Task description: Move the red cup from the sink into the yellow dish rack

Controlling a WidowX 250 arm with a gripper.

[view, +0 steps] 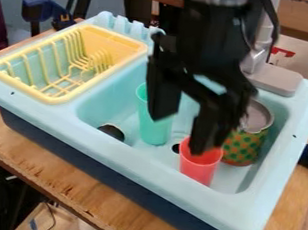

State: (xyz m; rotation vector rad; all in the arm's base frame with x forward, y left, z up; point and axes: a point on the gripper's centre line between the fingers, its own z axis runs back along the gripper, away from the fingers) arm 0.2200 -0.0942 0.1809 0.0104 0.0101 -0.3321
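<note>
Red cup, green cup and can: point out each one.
Red cup (198, 170), camera view, on its side wall.
Green cup (156, 130), camera view, on its side wall.
Can (242, 148), camera view, on its dotted side.

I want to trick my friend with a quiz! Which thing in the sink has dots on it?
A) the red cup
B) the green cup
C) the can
C: the can has green dots on orange, while the red cup and the green cup look plain.

No legible text, labels, brands, numbers or signs (not even one letter).
</note>
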